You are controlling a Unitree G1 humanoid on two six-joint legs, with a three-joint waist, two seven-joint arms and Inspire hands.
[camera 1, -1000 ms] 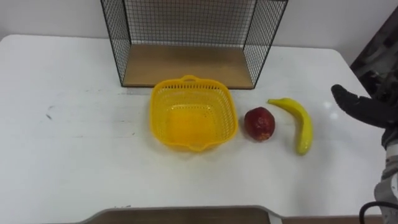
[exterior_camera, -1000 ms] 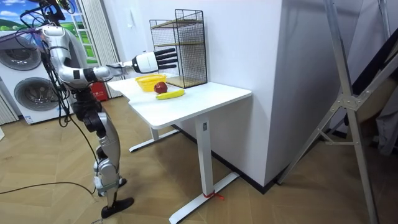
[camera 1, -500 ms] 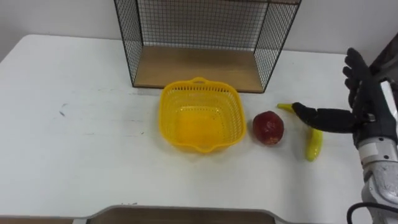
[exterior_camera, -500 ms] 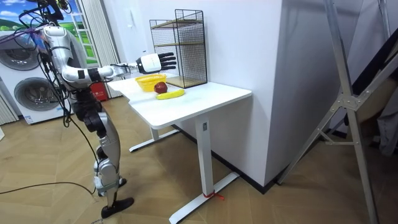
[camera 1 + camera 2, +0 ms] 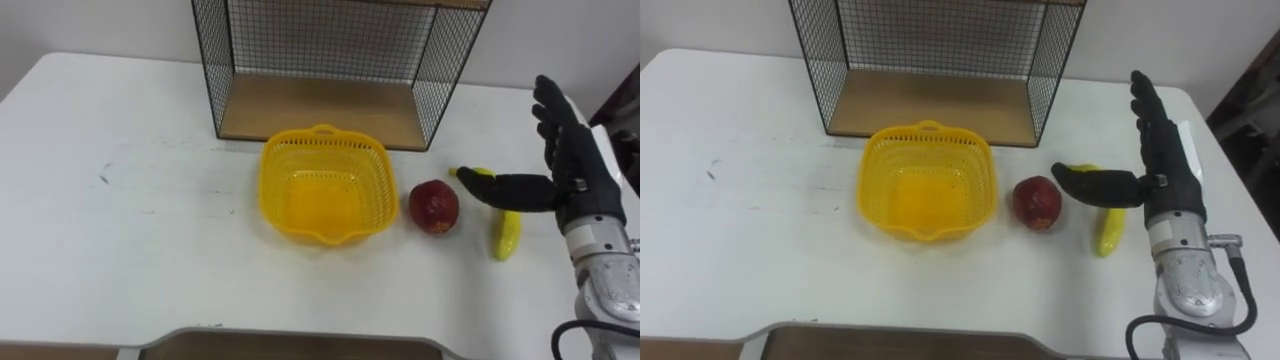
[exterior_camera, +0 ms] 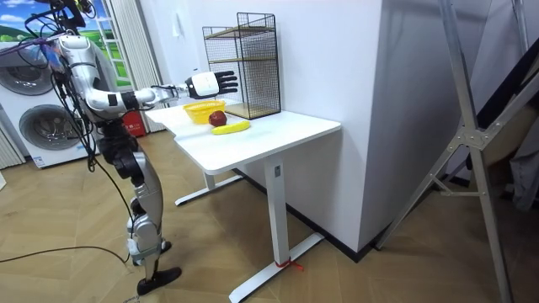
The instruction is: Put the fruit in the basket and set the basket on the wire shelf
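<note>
You have one yellow basket [image 5: 322, 135], one red fruit [image 5: 433, 206] and one banana [image 5: 506, 236], so two pieces of fruit in all. There is one white table [image 5: 120, 250] and one wire shelf [image 5: 320, 108], with one wooden board at its bottom. You see one robot hand, the right hand [image 5: 575, 175].

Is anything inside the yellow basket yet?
Nothing: the basket has a bare mesh floor. The red fruit and the banana lie on the table to its right. The right hand, open, hangs over the banana, its thumb covering part of it.
</note>
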